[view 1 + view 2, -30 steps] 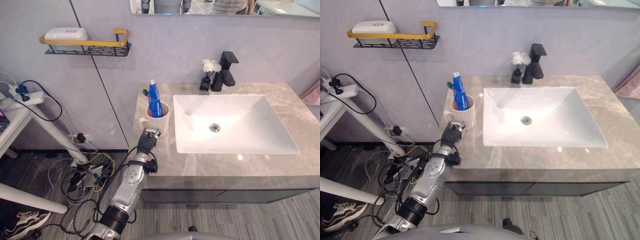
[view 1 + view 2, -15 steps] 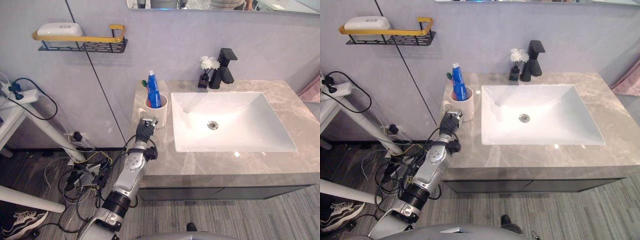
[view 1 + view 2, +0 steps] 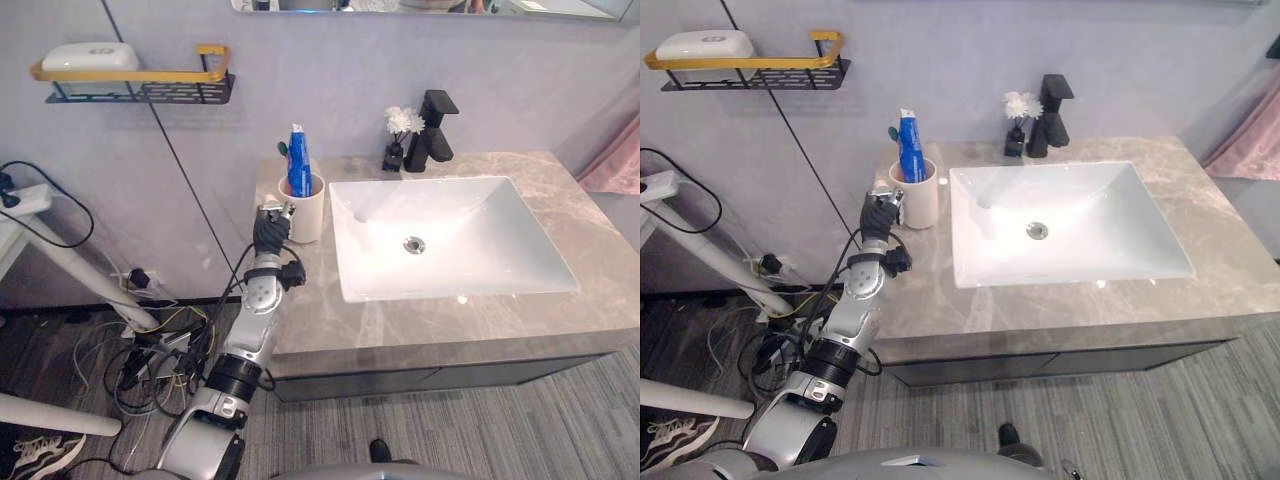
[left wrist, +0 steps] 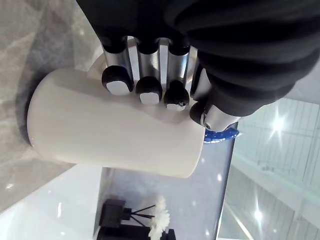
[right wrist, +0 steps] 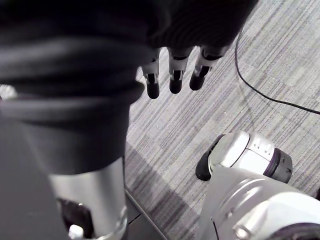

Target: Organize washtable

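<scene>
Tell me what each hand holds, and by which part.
The left hand grips the white cup by its handle, fingers and thumb. The right hand holds nothing, relaxed above the floor.

The wall stands close behind the cup point(image 3: 308, 210), and the sink point(image 3: 500, 250) is just beside it on your right. In front, the desk point(image 3: 320, 320) lies open to its edge.

Bathroom: marble washtable point(image 3: 330, 322) with white sink point(image 3: 480, 245), black tap point(image 3: 436, 142), toothpaste cup point(image 3: 304, 212), wall shelf point(image 3: 140, 88)
</scene>
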Robot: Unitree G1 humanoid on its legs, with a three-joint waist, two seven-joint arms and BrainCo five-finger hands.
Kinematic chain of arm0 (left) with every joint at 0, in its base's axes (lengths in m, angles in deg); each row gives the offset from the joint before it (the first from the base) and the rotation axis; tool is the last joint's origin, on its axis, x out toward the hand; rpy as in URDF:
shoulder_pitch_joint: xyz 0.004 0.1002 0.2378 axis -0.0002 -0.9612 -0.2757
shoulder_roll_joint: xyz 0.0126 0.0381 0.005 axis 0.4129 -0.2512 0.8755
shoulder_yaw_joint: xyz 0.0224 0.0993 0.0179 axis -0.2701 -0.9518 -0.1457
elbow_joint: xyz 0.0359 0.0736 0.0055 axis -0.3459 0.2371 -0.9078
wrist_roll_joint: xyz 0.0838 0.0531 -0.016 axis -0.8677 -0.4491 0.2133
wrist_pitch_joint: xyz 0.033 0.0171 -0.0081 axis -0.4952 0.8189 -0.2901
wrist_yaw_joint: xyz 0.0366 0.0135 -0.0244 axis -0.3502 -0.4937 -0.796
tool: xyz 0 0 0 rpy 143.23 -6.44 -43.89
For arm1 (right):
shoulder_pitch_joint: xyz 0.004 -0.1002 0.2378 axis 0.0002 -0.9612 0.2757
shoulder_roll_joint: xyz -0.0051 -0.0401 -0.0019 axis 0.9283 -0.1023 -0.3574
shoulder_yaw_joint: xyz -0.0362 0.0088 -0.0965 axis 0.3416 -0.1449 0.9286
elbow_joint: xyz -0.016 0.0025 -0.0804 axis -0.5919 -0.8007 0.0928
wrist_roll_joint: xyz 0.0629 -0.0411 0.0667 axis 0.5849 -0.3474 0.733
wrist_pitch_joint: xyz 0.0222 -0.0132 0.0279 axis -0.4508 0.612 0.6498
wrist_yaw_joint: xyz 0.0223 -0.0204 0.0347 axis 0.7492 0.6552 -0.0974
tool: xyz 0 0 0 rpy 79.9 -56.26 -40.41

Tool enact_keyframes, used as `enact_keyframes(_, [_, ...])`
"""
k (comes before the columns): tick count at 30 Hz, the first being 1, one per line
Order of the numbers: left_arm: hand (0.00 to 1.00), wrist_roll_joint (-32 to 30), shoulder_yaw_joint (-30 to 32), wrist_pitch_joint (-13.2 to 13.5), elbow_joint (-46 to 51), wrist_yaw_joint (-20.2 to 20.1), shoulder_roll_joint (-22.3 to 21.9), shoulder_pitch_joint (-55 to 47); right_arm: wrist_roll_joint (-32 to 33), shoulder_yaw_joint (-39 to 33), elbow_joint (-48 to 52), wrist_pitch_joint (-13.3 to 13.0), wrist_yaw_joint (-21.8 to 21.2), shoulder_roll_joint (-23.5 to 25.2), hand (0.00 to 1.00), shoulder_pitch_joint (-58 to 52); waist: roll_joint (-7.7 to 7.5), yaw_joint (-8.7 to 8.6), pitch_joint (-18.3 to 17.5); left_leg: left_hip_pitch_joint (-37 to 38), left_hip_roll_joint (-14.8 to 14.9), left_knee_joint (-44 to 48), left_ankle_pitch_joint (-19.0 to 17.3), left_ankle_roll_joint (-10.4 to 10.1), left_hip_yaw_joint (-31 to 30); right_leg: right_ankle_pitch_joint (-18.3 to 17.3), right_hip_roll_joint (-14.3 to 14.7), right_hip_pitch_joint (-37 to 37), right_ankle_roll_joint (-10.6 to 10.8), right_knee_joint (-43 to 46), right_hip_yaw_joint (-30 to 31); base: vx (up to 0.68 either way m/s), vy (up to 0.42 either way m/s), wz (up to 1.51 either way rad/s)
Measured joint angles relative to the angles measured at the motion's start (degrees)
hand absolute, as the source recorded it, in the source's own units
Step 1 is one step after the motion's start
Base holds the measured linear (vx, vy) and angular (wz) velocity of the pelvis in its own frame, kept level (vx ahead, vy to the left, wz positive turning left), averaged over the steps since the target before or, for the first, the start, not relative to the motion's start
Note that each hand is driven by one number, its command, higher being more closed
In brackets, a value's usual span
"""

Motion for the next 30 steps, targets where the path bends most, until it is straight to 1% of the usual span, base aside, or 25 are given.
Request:
enact_keyframes(3, [1.00, 0.02, 0.64, -0.01, -1.73, 0.64, -0.02, 1.62, 0.01, -1.48, 0.03, 0.00, -0.03, 0.12, 0.00, 0.05, -0.02, -0.07, 0.01, 0.13, -0.08, 0.00, -0.02, 0.00, 0.73, 0.41, 0.00, -0.24, 0.09, -0.13, 0.69, 0.00, 0.010, -0.13])
enact_keyframes(10, [1.00, 0.00, 1.22, 0.00, -1.73, 1.05, -0.15, 1.58, 0.00, -1.95, -0.01, 0.04, -0.51, 0.12, 0.00, 0.03, -0.01, -0.06, 0.02, 0.25, -0.17, -0.03, -0.01, 0.04, 1.67, 0.79, 0.01, -0.65, -0.06, -0.13, 1.47, -0.01, 0.004, -0.07])
enact_keyframes(22, [1.00, 0.02, 1.00, -0.02, -1.71, -0.98, -0.43, -1.24, 0.00, -2.11, -0.04, 0.04, -0.54, 0.12, 0.00, 0.27, 0.02, 0.09, 0.03, 0.70, -0.18, -0.07, -0.09, 0.10, 0.84, 0.94, 0.00, 0.95, -0.36, -1.52, 0.36, 0.02, -0.007, 0.03])
enact_keyframes(30, [1.00, 0.07, -2.31, -0.13, -1.50, -3.03, -1.03, -3.94, 0.01, -2.11, -0.19, 0.05, -0.60, 0.10, 0.00, 0.26, 0.03, 0.22, 0.01, 1.23, -0.23, -0.10, -0.13, 0.19, -0.36, 0.67, -0.13, 2.00, -0.77, -1.52, -0.83, -0.01, 0.004, 0.05])
